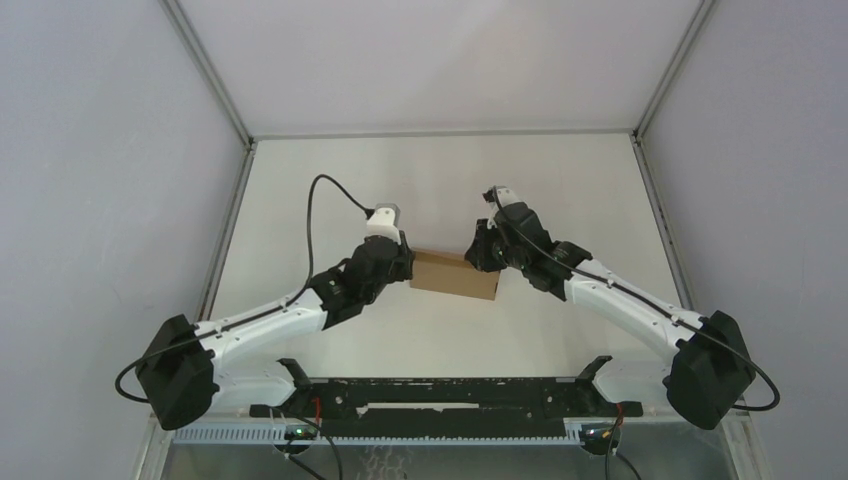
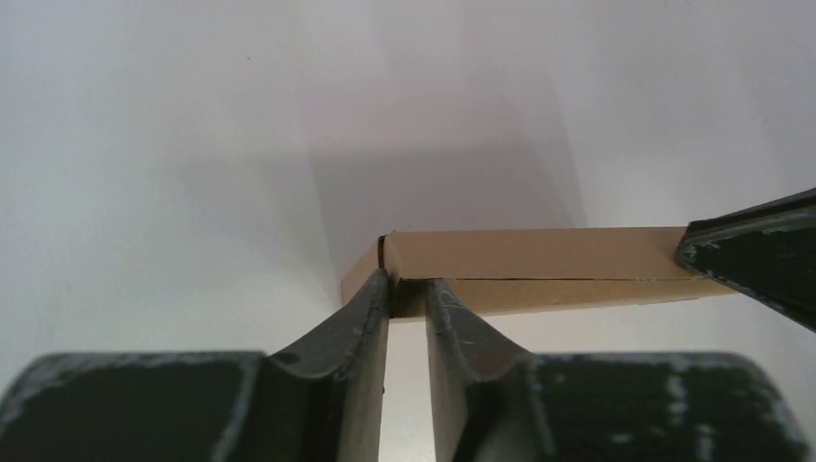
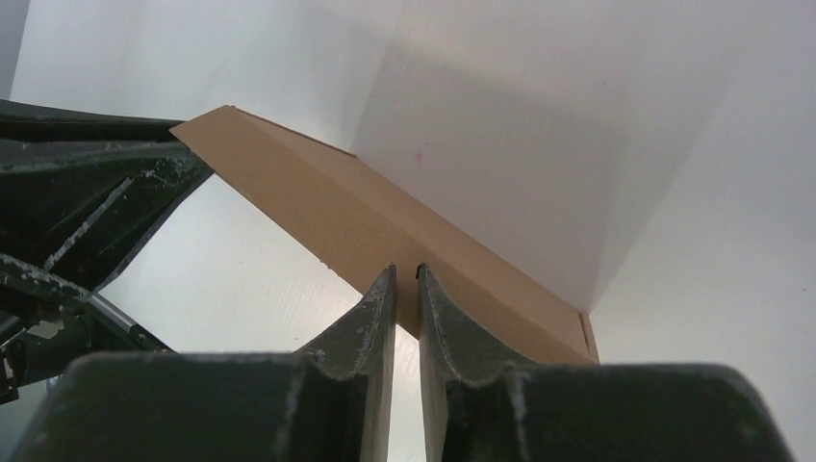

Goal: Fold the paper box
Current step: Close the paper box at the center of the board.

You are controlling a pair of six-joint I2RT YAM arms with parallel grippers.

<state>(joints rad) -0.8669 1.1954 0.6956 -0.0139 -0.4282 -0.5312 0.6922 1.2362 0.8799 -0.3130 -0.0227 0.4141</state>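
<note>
**Top external view.** The paper box point(image 1: 455, 274), a flat brown cardboard slab, lies at the middle of the white table point(image 1: 440, 180), between the two arms. The left gripper point(image 1: 405, 262) meets its left end and the right gripper point(image 1: 487, 255) meets its right end at the far corner. This view does not show whether the box rests on the surface or is raised.

**Left wrist view.** Both fingers point(image 2: 361, 318) are slightly open at the left corner of the box, with cardboard visible between the pads. The box runs off to the right as a thin slab, with one seam visible along its side. A dark finger of the right gripper overlaps its right end.

**Right wrist view.** The fingers point(image 3: 370, 318) are clamped on the box's edge, and cardboard fills the narrow gap between them. The box stretches away to the left gripper, which touches its other end. The box casts a grey shadow on the table beyond it.
</note>
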